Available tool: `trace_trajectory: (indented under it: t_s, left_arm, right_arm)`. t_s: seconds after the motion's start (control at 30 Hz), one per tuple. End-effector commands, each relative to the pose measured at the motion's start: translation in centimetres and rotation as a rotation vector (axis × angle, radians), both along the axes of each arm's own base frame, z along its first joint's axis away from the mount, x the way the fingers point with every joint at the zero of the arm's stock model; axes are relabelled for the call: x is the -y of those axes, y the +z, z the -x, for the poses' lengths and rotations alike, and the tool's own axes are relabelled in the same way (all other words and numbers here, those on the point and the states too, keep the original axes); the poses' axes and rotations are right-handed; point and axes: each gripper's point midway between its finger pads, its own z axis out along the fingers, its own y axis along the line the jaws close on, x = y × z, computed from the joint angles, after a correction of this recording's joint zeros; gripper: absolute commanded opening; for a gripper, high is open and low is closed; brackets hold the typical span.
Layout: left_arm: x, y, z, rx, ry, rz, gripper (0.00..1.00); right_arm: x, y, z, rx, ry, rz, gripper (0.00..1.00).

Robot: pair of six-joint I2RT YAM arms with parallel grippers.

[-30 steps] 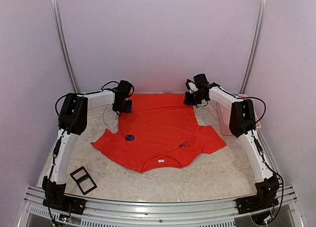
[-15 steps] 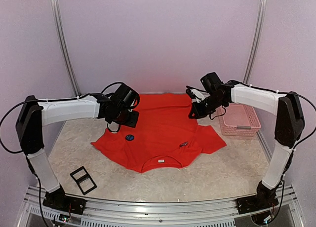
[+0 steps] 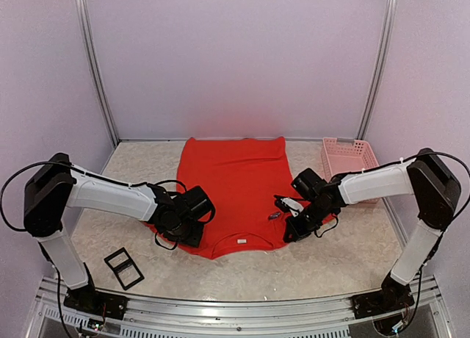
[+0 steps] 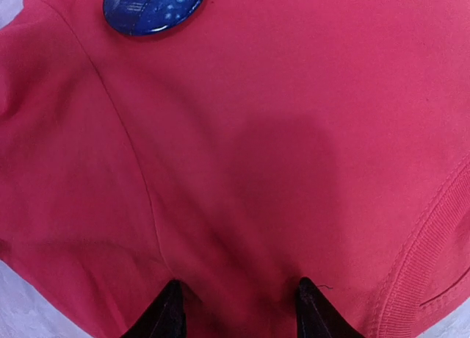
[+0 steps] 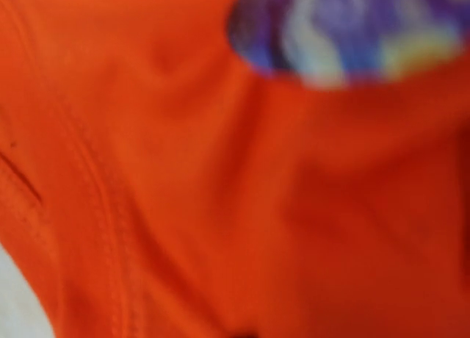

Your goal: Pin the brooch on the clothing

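The red T-shirt (image 3: 235,184) lies flat on the table, its neckline with the white label (image 3: 240,240) toward the near edge. A round blue brooch (image 4: 154,7) lies on the fabric near the left sleeve seam; the left gripper hides it in the top view. My left gripper (image 3: 183,222) (image 4: 241,310) is open and low over the left shoulder, its fingertips (image 4: 170,312) on the cloth. A second small brooch (image 3: 274,214) lies by the right shoulder and shows as a blurred purple disc (image 5: 352,37). My right gripper (image 3: 292,219) is down on the cloth close beside it; its fingers do not show.
A pink basket (image 3: 349,158) stands at the back right, just beyond the right arm. A black frame-like holder (image 3: 123,268) lies at the front left. Pale walls and metal posts close in the table.
Both arms have swung from the shirt's far hem down to its near shoulders. The left gripper now covers the blue brooch in the top view.
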Motion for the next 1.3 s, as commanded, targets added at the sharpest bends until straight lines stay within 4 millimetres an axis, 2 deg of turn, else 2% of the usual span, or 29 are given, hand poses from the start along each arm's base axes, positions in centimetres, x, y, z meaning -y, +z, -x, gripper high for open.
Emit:
trace_trajectory:
  t_s: [0.0, 0.07, 0.17, 0.3, 0.4, 0.47, 0.53, 0.6, 0.63, 0.7, 0.77, 0.87, 0.97, 1.07, 1.13, 1.23, 1.27]
  left_arm:
    - [-2.0, -2.6, 6.0, -0.153, -0.003, -0.087, 0.48]
    - [-2.2, -2.8, 7.8, -0.187, -0.017, -0.094, 0.49]
    - [-2.6, -2.5, 9.3, -0.207, -0.033, -0.099, 0.50]
    - [-3.5, -1.5, 8.9, -0.166, -0.062, -0.138, 0.54]
    - [-2.3, 0.2, 7.4, -0.096, -0.135, -0.128, 0.57]
    - [-0.7, 1.8, 6.3, -0.047, -0.186, -0.093, 0.60]
    - [1.0, 3.8, 5.2, 0.007, -0.221, -0.037, 0.62]
    - [1.0, 4.6, 4.2, 0.033, -0.194, -0.003, 0.64]
    - [0.3, 4.5, 3.6, 0.027, -0.154, 0.007, 0.63]
    - [-2.2, 2.9, 3.1, -0.003, -0.062, -0.015, 0.62]
    - [-4.0, 2.0, 2.7, -0.005, 0.004, -0.019, 0.62]
    - [-6.3, 0.5, 2.5, -0.029, 0.132, -0.003, 0.61]
    - [-8.5, -1.1, 2.9, -0.057, 0.234, -0.023, 0.59]
    - [-8.7, -1.6, 3.2, -0.059, 0.235, -0.034, 0.59]
    - [-8.3, -1.1, 3.1, -0.048, 0.221, -0.026, 0.59]
    - [-7.5, 1.1, 2.5, -0.005, 0.190, -0.008, 0.59]
    - [-7.3, 2.4, 1.9, 0.031, 0.190, -0.001, 0.59]
  right_arm:
    - [7.4, -3.6, 6.3, -0.179, -0.129, 0.253, 0.00]
    - [7.8, -2.9, 7.9, -0.211, -0.147, 0.244, 0.00]
    - [7.0, -1.1, 9.2, -0.242, -0.146, 0.182, 0.00]
    - [4.2, 2.3, 9.6, -0.258, -0.051, 0.082, 0.00]
    - [2.9, 5.9, 7.9, -0.221, -0.018, -0.005, 0.00]
    - [4.3, 7.4, 4.3, -0.154, -0.103, -0.006, 0.00]
    - [7.3, 6.9, 0.5, -0.078, -0.230, 0.074, 0.00]
    - [9.4, 4.7, -1.6, -0.037, -0.309, 0.146, 0.00]
    - [9.6, 3.7, -1.9, -0.034, -0.326, 0.149, 0.00]
    - [10.5, 1.1, -2.3, -0.055, -0.365, 0.179, 0.00]
    - [11.8, -0.6, -2.5, -0.072, -0.408, 0.221, 0.00]
    - [13.9, -1.6, -2.6, -0.070, -0.465, 0.271, 0.00]
    - [14.6, -1.2, -2.2, -0.058, -0.480, 0.270, 0.00]
    - [14.3, 0.5, -2.8, -0.024, -0.473, 0.240, 0.00]
    - [13.3, 2.5, -3.8, 0.010, -0.454, 0.189, 0.00]
    - [11.2, 7.0, -6.0, 0.087, -0.409, 0.072, 0.00]
    - [10.5, 8.7, -6.7, 0.117, -0.388, 0.029, 0.00]
